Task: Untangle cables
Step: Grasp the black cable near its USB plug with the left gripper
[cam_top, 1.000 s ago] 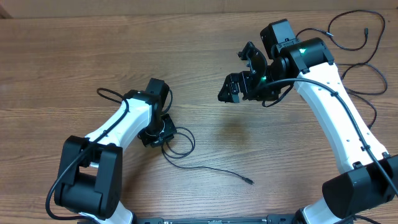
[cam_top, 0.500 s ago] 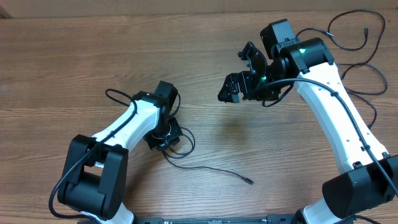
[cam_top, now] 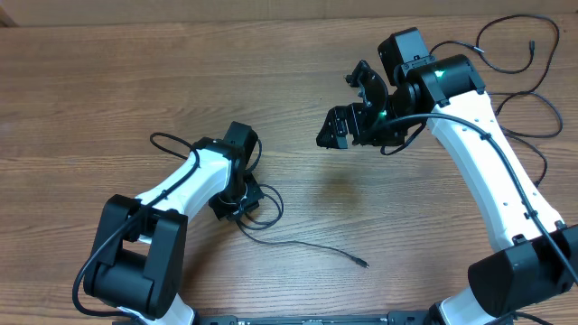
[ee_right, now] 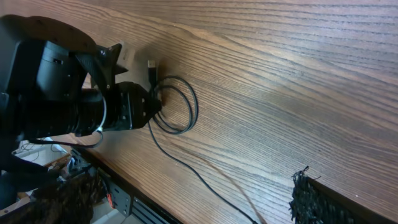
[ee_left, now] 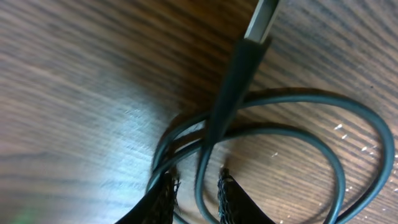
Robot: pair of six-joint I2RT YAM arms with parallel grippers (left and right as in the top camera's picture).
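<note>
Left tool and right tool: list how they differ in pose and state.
The left tool sits low at the table; the right tool hangs above it. The left tool's fingers are nearly together, still open around a thin black cable; the right tool's fingers are wide apart and hold nothing. Both have black fingers.

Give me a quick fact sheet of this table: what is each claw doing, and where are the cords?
Surface: wooden table
Left gripper: part open around strands of the near cable
Right gripper: wide open, holding nothing
Lie of the near cable: loose loops by the left gripper, its plug end lying free on the wood
Other cables: loose at the far right corner, untouched
</note>
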